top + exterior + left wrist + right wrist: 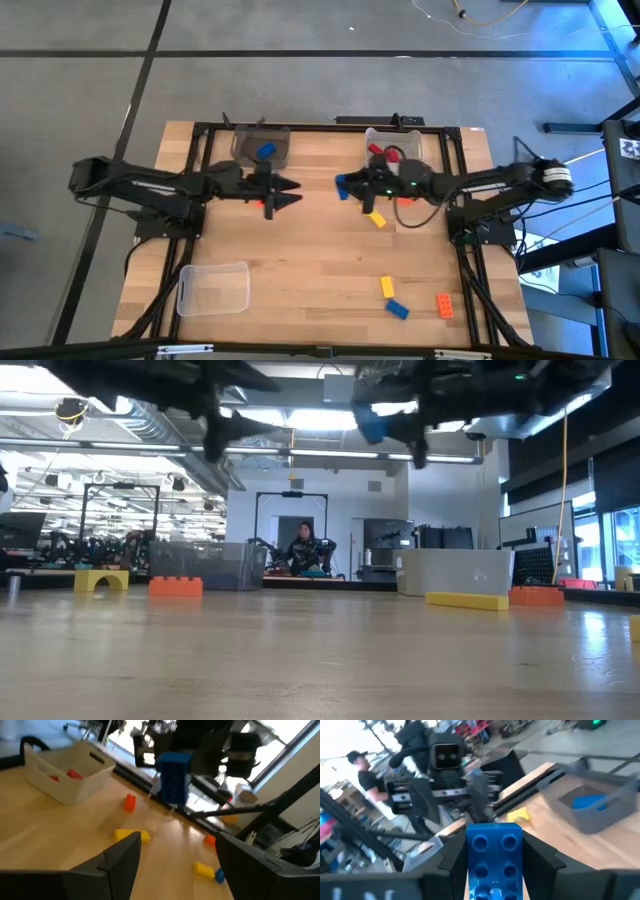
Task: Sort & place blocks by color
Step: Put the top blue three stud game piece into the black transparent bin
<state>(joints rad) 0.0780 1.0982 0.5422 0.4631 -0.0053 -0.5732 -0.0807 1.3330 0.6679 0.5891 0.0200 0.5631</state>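
My right gripper reaches in level from the table's right, above the middle, shut on a blue block. My left gripper faces it from the left, open and with nothing in it; in its own view the blue block hangs ahead of its spread fingers. On the table lie a yellow block, and at the near right another yellow block, a blue one and an orange one. An orange block lies below my left gripper. My right gripper pinches the blue block between its two fingers, one on each long side. Its studded face is turned back toward the wrist. The fingers come level from the table's right. The block is lifted clear, high above the table.
A grey bin at the far left holds a blue block. A white bin at the far right holds red blocks. A clear bin stands at the near left. A black frame borders the table. A person sits in the room behind.
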